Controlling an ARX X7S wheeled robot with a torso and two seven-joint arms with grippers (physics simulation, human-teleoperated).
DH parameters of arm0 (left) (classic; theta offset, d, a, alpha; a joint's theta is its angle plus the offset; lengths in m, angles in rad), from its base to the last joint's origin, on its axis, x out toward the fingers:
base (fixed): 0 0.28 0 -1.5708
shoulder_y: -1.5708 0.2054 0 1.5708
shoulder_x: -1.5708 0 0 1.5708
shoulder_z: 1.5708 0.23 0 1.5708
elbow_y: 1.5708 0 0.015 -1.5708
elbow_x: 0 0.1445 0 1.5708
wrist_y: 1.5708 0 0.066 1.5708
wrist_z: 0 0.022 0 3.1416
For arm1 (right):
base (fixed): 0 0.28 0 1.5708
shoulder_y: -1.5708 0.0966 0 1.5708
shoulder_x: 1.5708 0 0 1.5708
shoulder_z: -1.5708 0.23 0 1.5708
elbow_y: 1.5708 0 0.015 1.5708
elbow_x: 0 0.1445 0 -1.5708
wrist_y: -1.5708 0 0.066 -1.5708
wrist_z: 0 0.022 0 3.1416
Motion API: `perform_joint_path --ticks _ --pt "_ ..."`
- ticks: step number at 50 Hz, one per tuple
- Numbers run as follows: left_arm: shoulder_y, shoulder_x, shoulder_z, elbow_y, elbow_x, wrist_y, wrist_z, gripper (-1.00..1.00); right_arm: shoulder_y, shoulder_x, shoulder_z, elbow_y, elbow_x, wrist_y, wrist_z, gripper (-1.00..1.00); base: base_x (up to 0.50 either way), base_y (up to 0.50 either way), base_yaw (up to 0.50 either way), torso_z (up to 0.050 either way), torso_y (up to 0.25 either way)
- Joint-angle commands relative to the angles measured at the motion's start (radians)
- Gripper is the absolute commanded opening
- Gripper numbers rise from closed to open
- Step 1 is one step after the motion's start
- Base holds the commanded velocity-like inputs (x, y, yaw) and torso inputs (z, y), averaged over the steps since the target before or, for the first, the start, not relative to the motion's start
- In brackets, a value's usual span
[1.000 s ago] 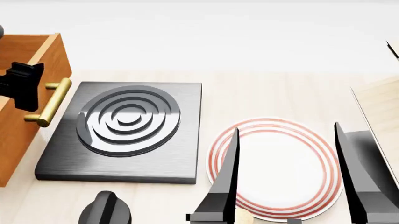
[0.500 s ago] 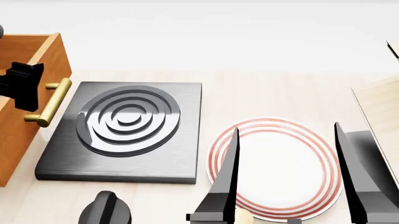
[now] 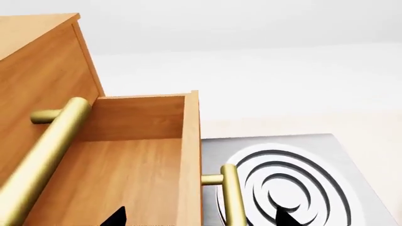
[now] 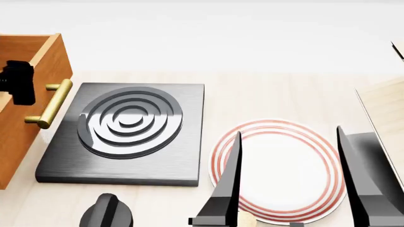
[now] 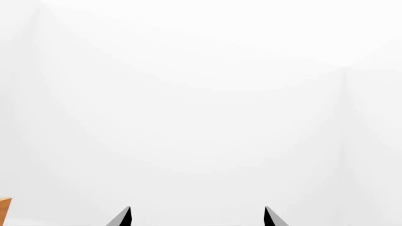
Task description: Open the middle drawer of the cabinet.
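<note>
The cabinet [image 3: 37, 70] is orange-brown wood at the left edge. Its middle drawer [image 4: 54, 56] stands pulled out over the stove plate, and its hollow inside [image 3: 125, 160] shows in the left wrist view. The drawer's brass bar handle [image 4: 50, 105] is free of any grip. My left gripper [image 3: 201, 217] is open; its two black tips straddle the drawer front and the handle [image 3: 229, 197] without touching them. In the head view it hangs at the drawer's top edge [image 4: 18, 82]. My right gripper [image 4: 290, 130] is open and empty above the plate, facing a blank white wall [image 5: 197, 209].
A black square stove plate [image 4: 126, 127] with raised rings lies right beside the drawer. A white plate with red rings [image 4: 284, 165] sits under the right fingers. A dark knob [image 4: 107, 213] is at the near edge. A pale wood unit [image 4: 388, 109] stands at the right.
My left gripper has drawn back a little to the left and up, away from the brass handle. The drawer and the right arm have stayed in place.
</note>
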Motion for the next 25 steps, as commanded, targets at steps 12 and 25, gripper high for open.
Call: perform_joint_path --ticks 12,25 --pt "0.000 0.055 -0.022 -0.085 0.039 0.029 0.019 1.00 0.000 -0.007 0.015 0.000 -0.006 0.005 -0.008 1.00 0.00 0.00 0.00 0.000 0.000" --pt "0.016 0.072 -0.014 -0.090 0.043 0.038 0.027 1.00 -0.006 -0.007 0.021 0.000 -0.006 0.000 -0.010 1.00 0.00 0.00 0.00 0.000 0.000"
